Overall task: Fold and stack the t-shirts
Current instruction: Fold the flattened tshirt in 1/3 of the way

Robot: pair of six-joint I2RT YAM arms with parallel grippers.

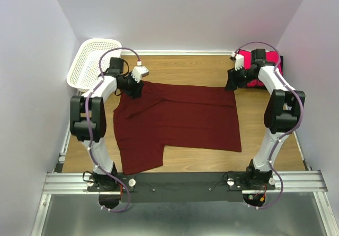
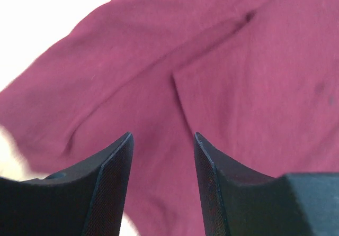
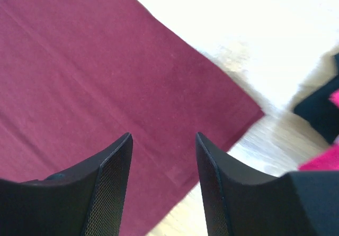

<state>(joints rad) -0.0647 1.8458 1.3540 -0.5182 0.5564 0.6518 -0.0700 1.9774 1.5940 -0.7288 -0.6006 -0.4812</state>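
A dark maroon t-shirt (image 1: 180, 119) lies spread on the wooden table (image 1: 185, 69), partly folded, with one sleeve flap reaching toward the near left. My left gripper (image 1: 133, 90) hovers over its far left corner, open and holding nothing; the left wrist view shows the maroon cloth (image 2: 159, 61) below the left gripper (image 2: 161, 136). My right gripper (image 1: 231, 82) hovers open over the far right corner, seen as a maroon corner (image 3: 106, 77) under the right gripper (image 3: 163, 135). A bright pink-red t-shirt (image 1: 271, 57) with a black one (image 3: 318, 111) lies at the far right.
A white mesh basket (image 1: 92, 61) stands tilted at the far left corner against the wall. Walls close in the table on the left, back and right. Bare wood shows behind the maroon shirt and along the near edge.
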